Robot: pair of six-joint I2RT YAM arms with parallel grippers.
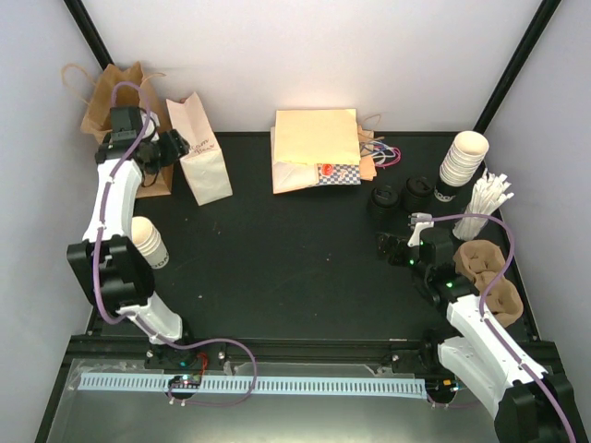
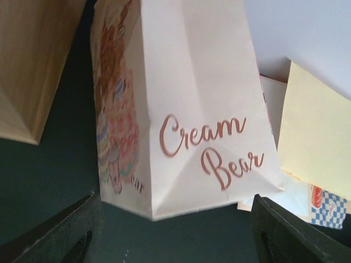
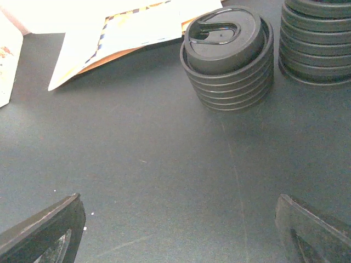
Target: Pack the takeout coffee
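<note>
black tabletop, left gripper spread before cream bag.

Left arm and right arm: white shells, black joints; purple cables.

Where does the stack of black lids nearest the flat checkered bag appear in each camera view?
Top external: the lid stack is right of centre, the left one of two stacks, just right of the checkered bag.
Left wrist: not in view.
Right wrist: upper centre-right, with the second stack at the right edge.
Shared landmark: the checkered bag, at lower right in the left wrist view and top left in the right wrist view.
</note>
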